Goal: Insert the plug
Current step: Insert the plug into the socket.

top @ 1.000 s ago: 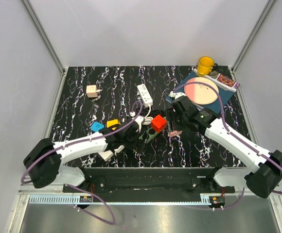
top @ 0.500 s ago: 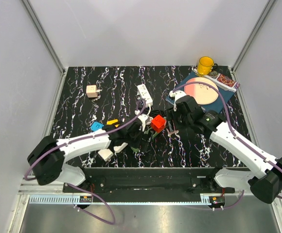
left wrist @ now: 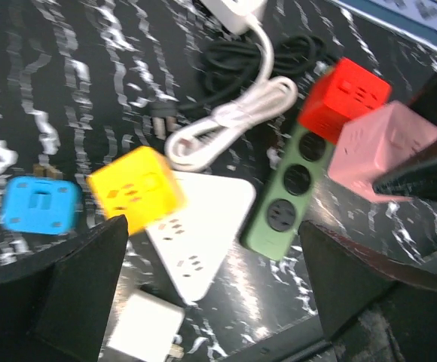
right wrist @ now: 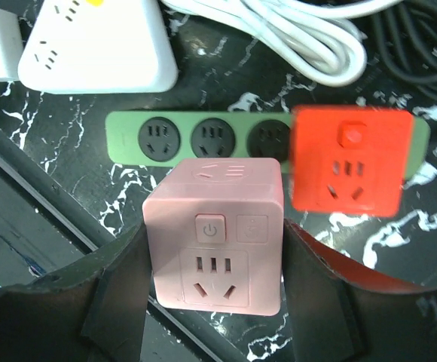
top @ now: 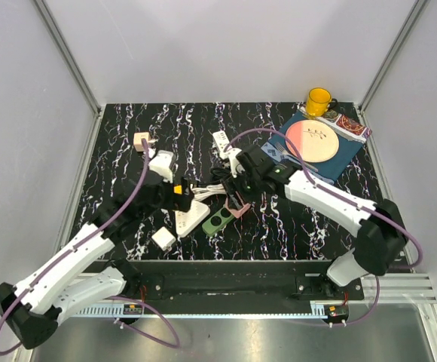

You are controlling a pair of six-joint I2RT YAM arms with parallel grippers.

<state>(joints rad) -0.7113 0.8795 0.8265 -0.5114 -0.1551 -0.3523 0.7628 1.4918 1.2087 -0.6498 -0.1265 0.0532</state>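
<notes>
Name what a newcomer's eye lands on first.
The pink socket cube clamped in the right pincer stands out, beside a green power strip with a red cube at its end. Left of them lie a yellow cube and a blue cube; a yellow mug stands in the far right corner.

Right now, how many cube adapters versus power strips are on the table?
Cube adapters: 5 (red cube, yellow cube, blue cube, beige cube, white cube)
Power strips: 3 (green strip, white triangular strip, long white strip)
Total: 8
</notes>
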